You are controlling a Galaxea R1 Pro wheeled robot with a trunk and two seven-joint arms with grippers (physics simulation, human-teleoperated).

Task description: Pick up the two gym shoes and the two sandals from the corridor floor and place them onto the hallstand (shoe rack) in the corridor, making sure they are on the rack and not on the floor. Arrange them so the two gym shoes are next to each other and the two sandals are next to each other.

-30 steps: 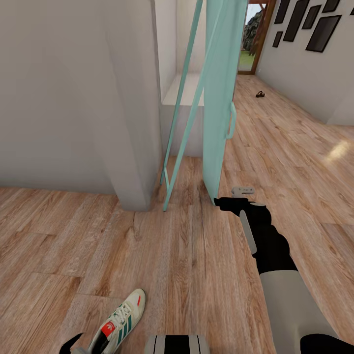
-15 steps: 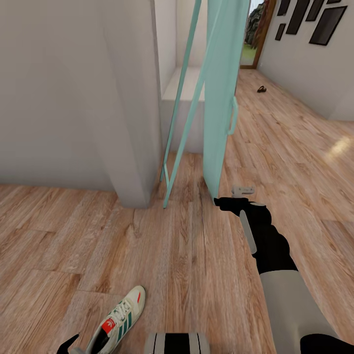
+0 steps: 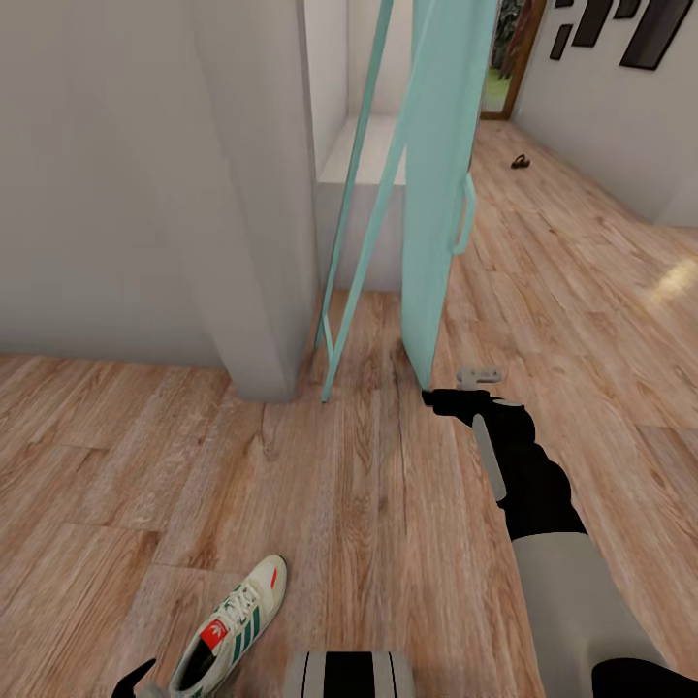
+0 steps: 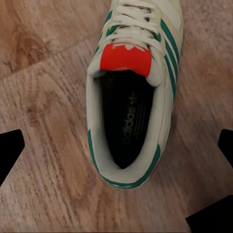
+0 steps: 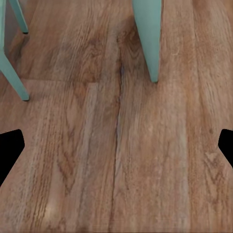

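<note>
One gym shoe (image 3: 233, 622), cream-white with green stripes and a red tongue label, lies on the corridor floor (image 3: 368, 504) at the bottom left of the head view. My left gripper (image 3: 139, 684) hangs over its heel end. In the left wrist view the gym shoe (image 4: 131, 92) lies between the wide-apart black fingertips (image 4: 9, 150) of the open left gripper (image 4: 116, 150). My right gripper (image 3: 456, 397) stands open over bare planks near the turquoise panel's foot, holding nothing (image 5: 116, 145). A small dark sandal (image 3: 521, 162) lies far down the corridor. A pale bench-like block (image 3: 361, 170), possibly the hallstand, stands behind the turquoise frame.
A grey-white wall pillar (image 3: 252, 213) rises at the left. A turquoise-framed piece of furniture (image 3: 436, 194) with thin legs (image 5: 150, 43) stands straight ahead, close to my right gripper. Dark picture frames (image 3: 669, 29) hang on the right wall. Open floor stretches to the right.
The whole head view has shifted a little, so the camera moved: the pillar and the far sandal sit higher in the picture. My right arm keeps its place; the shoe sits a little higher too.
</note>
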